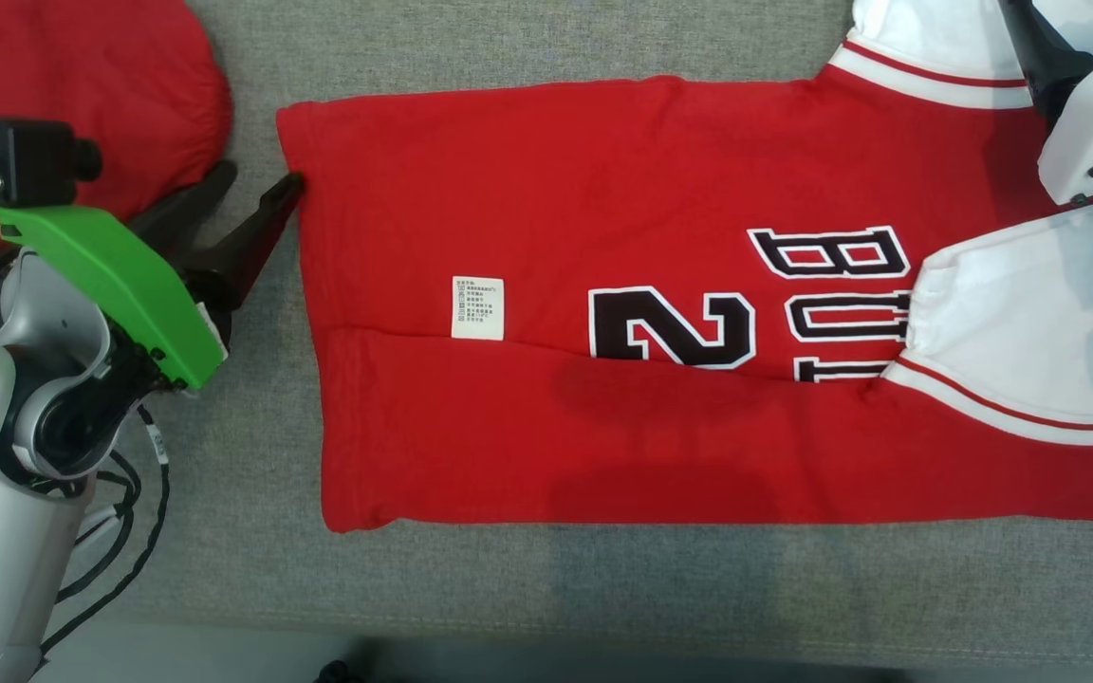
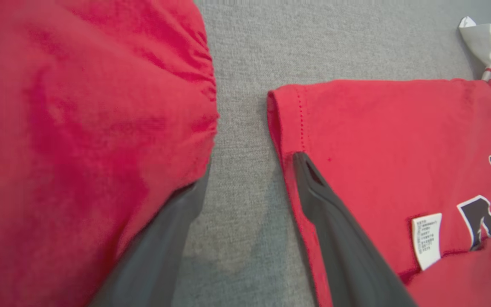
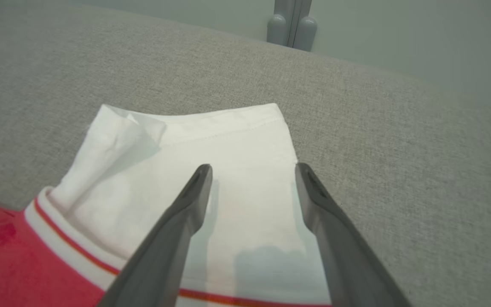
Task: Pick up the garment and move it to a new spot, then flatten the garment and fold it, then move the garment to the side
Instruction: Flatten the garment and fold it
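The garment (image 1: 556, 190), a red jersey with white sleeves, is lying flat on the grey worktop (image 1: 603, 588), with its near long edge already turned over beside the label (image 1: 477, 307). Its long axis is running across our view: the hem (image 2: 288, 111) is pointing toward the robot's left and the sleeves toward its right. We are taking this axis as the relation governing the next move, since we judge that a crosswise fold would have to carry one end along it toward the other. The left fingers (image 1: 257, 232) are resting released at the hem end. One tip is meeting the hem edge near its far corner, while the other is standing just off the cloth, so the garment is lying to the right of them. The right fingers (image 3: 177, 226) are hanging spread above the far white sleeve (image 3: 186, 140) at the opposite end and are grasping nothing. We cannot tell whether they are touching it. Each arm is thus serving its own end, the left being nearer the hem. A second red cloth (image 1: 82, 66) is lying just beyond the left fingers, apart from the garment.
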You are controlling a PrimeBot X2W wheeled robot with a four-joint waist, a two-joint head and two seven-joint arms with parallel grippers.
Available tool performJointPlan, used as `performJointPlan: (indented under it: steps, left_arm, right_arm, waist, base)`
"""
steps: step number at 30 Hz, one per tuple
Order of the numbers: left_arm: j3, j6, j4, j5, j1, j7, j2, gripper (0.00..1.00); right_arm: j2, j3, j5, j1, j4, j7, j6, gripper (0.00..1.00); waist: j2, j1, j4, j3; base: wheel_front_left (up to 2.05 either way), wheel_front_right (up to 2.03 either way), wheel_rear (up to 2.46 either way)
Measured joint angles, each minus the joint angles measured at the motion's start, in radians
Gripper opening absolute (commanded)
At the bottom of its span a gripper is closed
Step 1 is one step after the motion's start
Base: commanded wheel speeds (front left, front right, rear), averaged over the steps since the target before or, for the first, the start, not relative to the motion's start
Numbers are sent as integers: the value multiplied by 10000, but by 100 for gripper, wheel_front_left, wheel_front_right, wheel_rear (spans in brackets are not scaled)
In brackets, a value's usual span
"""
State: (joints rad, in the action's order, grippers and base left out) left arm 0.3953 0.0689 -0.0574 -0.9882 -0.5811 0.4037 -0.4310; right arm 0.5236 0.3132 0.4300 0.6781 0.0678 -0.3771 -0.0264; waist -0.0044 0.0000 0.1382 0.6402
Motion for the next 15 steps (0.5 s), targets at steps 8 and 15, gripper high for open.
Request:
performJointPlan:
  steps: [8, 15]
  left_arm:
    - [336, 192, -497, 0, -681, -88, 464, 100]
    - [591, 284, -907, 86, -1218, -88, 679, 100]
  right_arm:
    - [-274, 242, -134, 419, 750, -10, 84, 100]
    - [-387, 253, -284, 863, 1304, 125, 84, 100]
  waist:
    - [0, 0, 49, 75]
    - [0, 0, 114, 156]
  base:
    - [0, 0, 0]
    - [0, 0, 0]
